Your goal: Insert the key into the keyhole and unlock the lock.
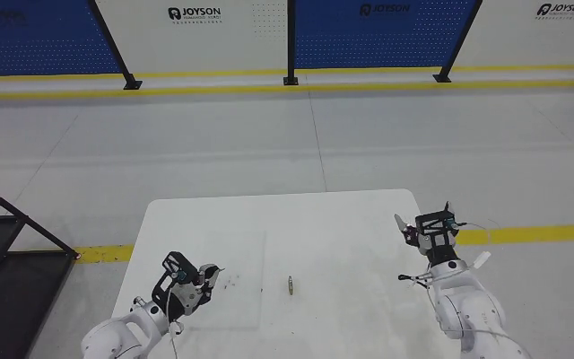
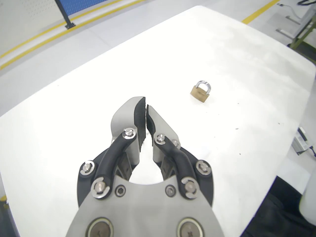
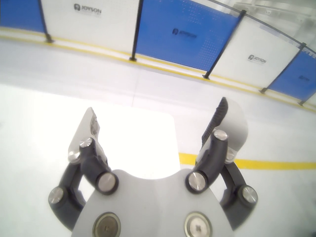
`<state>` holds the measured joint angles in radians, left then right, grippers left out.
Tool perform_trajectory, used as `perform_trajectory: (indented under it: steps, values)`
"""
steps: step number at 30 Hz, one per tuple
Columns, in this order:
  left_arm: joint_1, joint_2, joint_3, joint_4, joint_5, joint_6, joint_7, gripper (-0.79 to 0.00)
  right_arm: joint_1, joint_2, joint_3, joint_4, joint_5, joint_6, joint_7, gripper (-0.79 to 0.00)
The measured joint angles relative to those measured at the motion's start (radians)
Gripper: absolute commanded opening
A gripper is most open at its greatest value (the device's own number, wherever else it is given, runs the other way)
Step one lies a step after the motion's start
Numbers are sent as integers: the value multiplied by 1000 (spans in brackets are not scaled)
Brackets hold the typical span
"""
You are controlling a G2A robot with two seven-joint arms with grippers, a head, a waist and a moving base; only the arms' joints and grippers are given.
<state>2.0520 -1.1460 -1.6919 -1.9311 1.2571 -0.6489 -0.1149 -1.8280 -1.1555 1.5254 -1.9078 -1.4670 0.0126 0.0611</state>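
Left pincer (image 2: 146,107) is pressed together over the surface's (image 1: 269,224) near left part; whether it pinches a key I cannot tell. Right pincer (image 3: 156,106) is spread and empty at the right edge. The brass padlock (image 2: 200,91) stands between them, well apart from both, shackle shut, so inserting and unlocking seem still to do. The white surface sits on a grey floor (image 1: 359,135), with yellow lines (image 1: 224,85) and blue-and-white fence panels (image 1: 377,31) behind

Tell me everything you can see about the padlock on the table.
The padlock is small, with a brass-coloured body and a shiny silver shackle that looks closed. It sits on the white table, near the middle, seemingly upright on its base. Its keyhole is hidden. Nothing but the table touches it.
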Motion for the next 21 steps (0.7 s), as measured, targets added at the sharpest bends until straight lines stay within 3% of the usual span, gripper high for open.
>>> perform_trajectory:
  steps: [6, 11, 16, 21]
  values:
    - [0, 0, 2, -1, 0, 7, -11, -785, -69, -9, -161, 21, -186, 8, 6, 0]
    - [0, 0, 2, -1, 0, 7, -10, -785, -48, -23, -313, 110, -302, -15, 24, 0]
    - [0, 0, 2, 0, 0, 7, -10, -785, 15, -44, -442, 203, -322, -8, 9, 0]
    - [0, 0, 2, 0, 0, 7, -10, -785, 73, -64, -540, 274, -264, -79, -26, 0]
